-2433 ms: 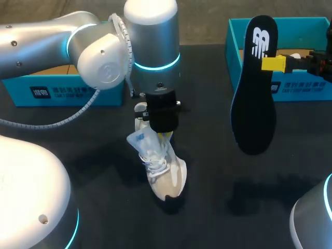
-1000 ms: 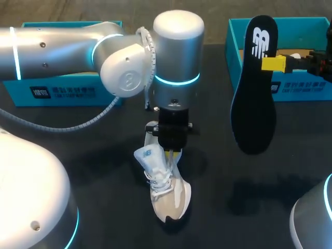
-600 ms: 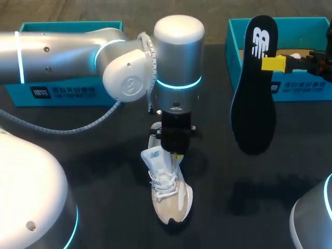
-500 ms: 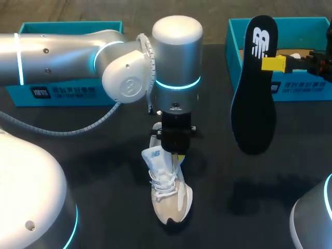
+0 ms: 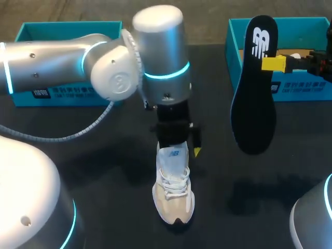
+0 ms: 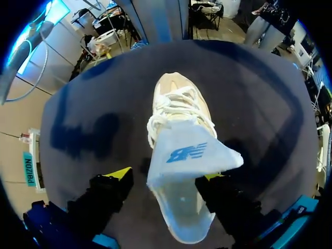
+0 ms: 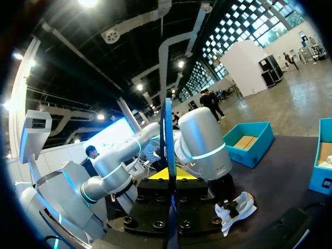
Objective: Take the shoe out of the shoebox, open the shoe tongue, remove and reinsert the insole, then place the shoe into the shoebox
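Insole out and held aloft – shoe waiting on the table, mouth open.

The shoe (image 5: 175, 199) stands upright on the dark table (image 5: 114, 171), mid-table, toe towards the near edge. Its tongue (image 5: 173, 158) is lifted up and back from the laces, which probably serves to keep the opening clear for the insole's return. The left gripper (image 6: 163, 177) hangs over the lifted tongue with its fingers opening wide, letting go of it. It seems done with holding the tongue up. To the right, the right gripper (image 5: 273, 63) is clamped on the black insole (image 5: 253, 109) near its heel end, in front of the blue shoebox (image 5: 234, 39) at the far right. The insole hangs toe-down, clear of the table – likely so the toe can lead into the shoe.
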### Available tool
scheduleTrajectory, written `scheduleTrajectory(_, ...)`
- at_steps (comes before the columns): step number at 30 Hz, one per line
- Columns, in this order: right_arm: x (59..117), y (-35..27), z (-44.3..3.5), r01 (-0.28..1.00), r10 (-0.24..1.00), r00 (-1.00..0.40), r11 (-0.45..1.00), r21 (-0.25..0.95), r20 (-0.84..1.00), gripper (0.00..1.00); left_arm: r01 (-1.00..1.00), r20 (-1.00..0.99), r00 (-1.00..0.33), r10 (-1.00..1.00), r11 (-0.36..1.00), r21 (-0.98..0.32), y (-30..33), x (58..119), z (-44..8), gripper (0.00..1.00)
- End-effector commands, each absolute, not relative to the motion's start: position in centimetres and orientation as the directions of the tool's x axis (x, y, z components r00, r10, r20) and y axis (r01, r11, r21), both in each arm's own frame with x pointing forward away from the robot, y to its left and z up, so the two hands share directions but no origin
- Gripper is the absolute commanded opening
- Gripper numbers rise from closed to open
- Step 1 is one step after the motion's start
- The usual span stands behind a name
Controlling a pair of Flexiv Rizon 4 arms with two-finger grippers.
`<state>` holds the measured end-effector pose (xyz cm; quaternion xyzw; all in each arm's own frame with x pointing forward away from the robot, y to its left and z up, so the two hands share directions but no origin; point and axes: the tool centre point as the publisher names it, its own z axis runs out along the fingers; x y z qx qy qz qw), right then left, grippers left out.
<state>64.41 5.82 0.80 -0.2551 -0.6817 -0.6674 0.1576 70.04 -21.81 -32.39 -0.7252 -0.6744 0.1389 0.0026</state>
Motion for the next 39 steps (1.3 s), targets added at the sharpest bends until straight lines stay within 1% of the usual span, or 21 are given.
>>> scheduleTrajectory(1, 64.5, 6.0, 0.8, 0.559, 0.138, -0.819, -0.019, 0.829, 0.556, 0.0, 0.977, -0.352, -0.001, 0.936, -0.075, -0.202, -20.5, 70.5, -30.8, 1.0)
scheduleTrajectory(5, 64.5, 6.0, 0.8, 0.559, 0.138, -0.819, -0.019, 0.829, 0.556, 0.0, 0.973, -0.489, -0.049, 0.871, -0.068, -0.219, -20.6, 71.4, -29.0, 1.0)
scheduleTrajectory(8, 64.5, 6.0, 0.8, 0.559, 0.138, -0.819, -0.019, 0.829, 0.556, 0.0, 0.97, -0.606, -0.082, 0.791, -0.077, -0.232, -20.7, 71.9, -27.3, 1.0)
scheduleTrajectory(10, 64.5, 6.0, 0.8, 0.559, 0.138, -0.819, -0.019, 0.829, 0.556, 0.0, 0.973, -0.683, -0.094, 0.724, -0.08, -0.218, -20.8, 72.4, -26.3, 1.0)
scheduleTrajectory(16, 64.5, 6.0, 0.8, 0.559, 0.138, -0.819, -0.019, 0.829, 0.556, 0.0, 0.978, -0.827, -0.137, 0.545, -0.061, -0.202, -20.5, 73.1, -23.4, 1.0)
scheduleTrajectory(20, 64.5, 6.0, 0.8, 0.559, 0.138, -0.819, -0.019, 0.829, 0.556, 0.0, 0.978, -0.876, -0.157, 0.455, -0.054, -0.203, -20.2, 73.4, -22.2, 1.0)
scheduleTrajectory(27, 64.5, 6.0, 0.8, 0.559, 0.138, -0.819, -0.019, 0.829, 0.556, 0.0, 0.972, -0.932, -0.184, 0.312, -0.084, -0.22, -20.3, 73.8, -20.9, 1.0)
scheduleTrajectory(39, 64.5, 6.0, 0.8, 0.559, 0.138, -0.819, -0.019, 0.829, 0.556, 0.0, 0.977, -0.975, -0.147, 0.168, -0.13, -0.17, -20.2, 74.9, -18.9, 1.0)
